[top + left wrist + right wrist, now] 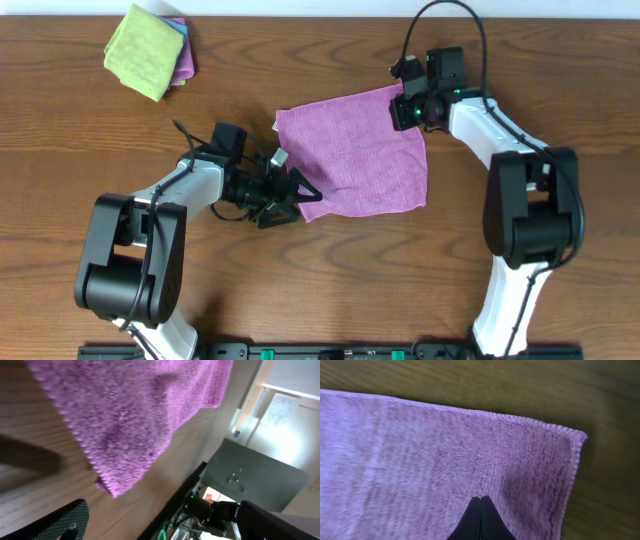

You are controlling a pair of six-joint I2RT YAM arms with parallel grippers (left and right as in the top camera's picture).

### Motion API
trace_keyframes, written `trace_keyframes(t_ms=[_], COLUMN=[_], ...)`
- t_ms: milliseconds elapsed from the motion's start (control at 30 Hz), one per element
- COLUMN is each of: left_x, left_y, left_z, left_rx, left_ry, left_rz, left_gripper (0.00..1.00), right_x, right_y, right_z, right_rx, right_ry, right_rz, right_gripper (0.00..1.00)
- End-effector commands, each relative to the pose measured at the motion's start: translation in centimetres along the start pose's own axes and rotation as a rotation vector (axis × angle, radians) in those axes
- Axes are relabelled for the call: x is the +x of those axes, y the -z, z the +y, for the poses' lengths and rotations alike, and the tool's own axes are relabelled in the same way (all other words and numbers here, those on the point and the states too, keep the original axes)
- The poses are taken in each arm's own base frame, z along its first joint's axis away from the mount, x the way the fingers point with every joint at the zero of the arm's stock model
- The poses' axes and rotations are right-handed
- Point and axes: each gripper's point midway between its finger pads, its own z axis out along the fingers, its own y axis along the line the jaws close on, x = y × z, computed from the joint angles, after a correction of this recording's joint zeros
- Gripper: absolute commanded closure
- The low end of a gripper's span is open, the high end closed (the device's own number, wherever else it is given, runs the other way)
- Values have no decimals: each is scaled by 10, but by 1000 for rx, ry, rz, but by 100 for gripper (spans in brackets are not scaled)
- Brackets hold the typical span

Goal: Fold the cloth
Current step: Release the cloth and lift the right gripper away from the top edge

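Observation:
The light purple cloth (355, 150) lies spread flat in the middle of the wooden table, slightly rotated. My left gripper (300, 196) sits at its near-left corner, jaws wide open and nothing between them. In the left wrist view the cloth (135, 415) hangs across the top, and the cloth's corner is just ahead of the left gripper (165, 525). My right gripper (408, 108) is over the cloth's far-right corner. In the right wrist view its fingertips (480, 499) are pressed together over the flat cloth (420, 460), holding no fold.
A stack of folded cloths (150, 50), lime green on top with blue and pink beneath, lies at the far left of the table. Both arm bases stand along the front edge. Bare wood (300, 290) surrounds the cloth.

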Motion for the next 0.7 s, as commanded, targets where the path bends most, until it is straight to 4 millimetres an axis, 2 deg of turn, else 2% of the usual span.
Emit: trace_keyframes(t_ms=[0,233,333,500,667], left_x=[-2,-4,-4,-5,-8], left_y=[4,4,4,4,5], left_z=[1,4,4,8,13], left_rx=[-27,-44,-47,-65,-99], left_ry=[-32,-22,-22,-19,-17], left_rz=[-23,-31,-32,-40,-57], left_gripper=[4,4,4,4,4], right_x=[-2,6,12,13,10], right_y=[-9,-36,-44,-38,-37], right_z=[-1,-12,-31,-65,-66], right_rx=[-4,17,112,306,317], right_ry=[17,11,-21,-87,-114], right_rz=[-12,-19,-8,-12,-24], right_gripper=[99,99,99,99,99])
